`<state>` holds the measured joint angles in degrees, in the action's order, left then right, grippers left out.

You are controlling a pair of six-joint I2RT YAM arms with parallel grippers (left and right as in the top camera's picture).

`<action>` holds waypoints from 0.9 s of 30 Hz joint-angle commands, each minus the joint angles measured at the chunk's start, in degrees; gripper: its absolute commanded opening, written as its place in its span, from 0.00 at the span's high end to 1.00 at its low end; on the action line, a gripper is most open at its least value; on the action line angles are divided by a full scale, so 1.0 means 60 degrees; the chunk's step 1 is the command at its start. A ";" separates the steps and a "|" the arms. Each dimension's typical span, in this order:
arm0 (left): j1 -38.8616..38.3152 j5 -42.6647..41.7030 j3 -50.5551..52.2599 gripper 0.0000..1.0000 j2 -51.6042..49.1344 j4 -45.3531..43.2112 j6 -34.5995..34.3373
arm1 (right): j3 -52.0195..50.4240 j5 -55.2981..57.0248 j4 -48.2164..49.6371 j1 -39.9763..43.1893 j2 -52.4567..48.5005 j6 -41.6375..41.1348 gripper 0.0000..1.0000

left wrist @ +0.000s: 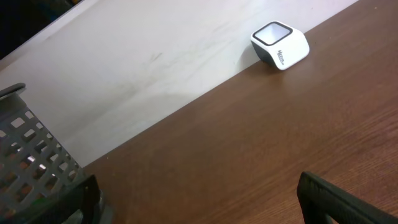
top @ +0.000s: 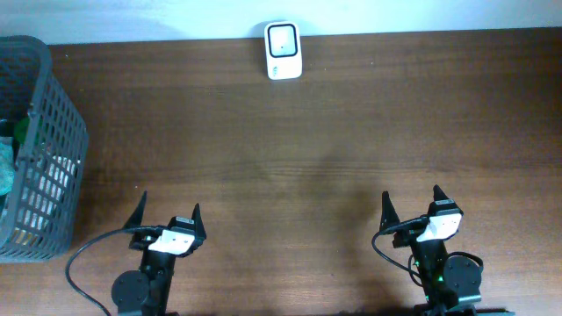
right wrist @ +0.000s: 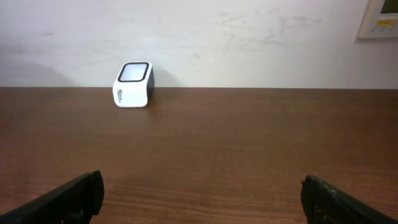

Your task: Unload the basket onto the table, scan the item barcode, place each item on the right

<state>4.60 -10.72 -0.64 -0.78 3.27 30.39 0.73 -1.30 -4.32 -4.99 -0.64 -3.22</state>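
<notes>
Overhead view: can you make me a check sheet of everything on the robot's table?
Surface: brown wooden table, no spills seen.
Job's things: white box-shaped scanner with a dark window, at the far edge; grey plastic mesh basket at the left, holding green things too hidden to name.
Clutter: nothing seen.
Grippers: left gripper open and empty; right gripper open and empty.
Cables: black cable looping beside the left arm; second black cable at the right arm.
Surroundings: white wall behind the table, pale wall panel on it.

white scanner (top: pixel 283 51), grey mesh basket (top: pixel 48 149), brown wood-grain table (top: pixel 307 158).
</notes>
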 commanded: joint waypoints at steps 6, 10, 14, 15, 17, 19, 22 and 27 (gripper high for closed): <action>-0.0036 -0.1297 0.0011 0.01 0.0062 -0.0627 -0.3952 | -0.0069 0.0087 0.0000 -0.0015 0.0076 -0.0044 0.02; -0.0033 -0.1249 -0.0208 0.01 0.0004 -0.0918 -0.4615 | -0.0069 0.0084 0.0000 -0.0015 0.0076 -0.0044 0.01; -0.0033 -0.1056 -0.1217 0.01 -0.0885 -0.0408 -0.4637 | -0.0069 0.0084 0.0000 -0.0015 0.0076 -0.0044 0.02; -0.0033 -0.1002 -0.1577 0.01 -0.1239 -0.0222 -0.4637 | -0.0069 0.0084 0.0000 -0.0015 0.0076 -0.0044 0.02; -0.0036 -0.1005 -0.2805 0.01 -0.2619 0.0189 -0.4637 | -0.0069 0.0084 0.0000 -0.0015 0.0076 -0.0044 0.02; -0.0036 -0.1005 -0.3912 0.01 -0.3872 0.0543 -0.4637 | -0.0069 0.0087 0.0004 -0.0015 0.0076 -0.0044 0.02; -0.0036 -0.1005 -0.6284 0.01 -0.6149 0.1887 -0.4637 | -0.0069 0.0084 0.0004 -0.0015 0.0076 -0.0044 0.02; -0.0036 -0.1005 -1.0491 0.01 -0.9515 0.5053 -0.4634 | -0.0069 0.0084 0.0000 -0.0015 0.0076 -0.0044 0.02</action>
<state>4.51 -16.71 -51.59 -49.93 26.87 2.92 0.73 -1.30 -4.29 -4.97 -0.58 -3.25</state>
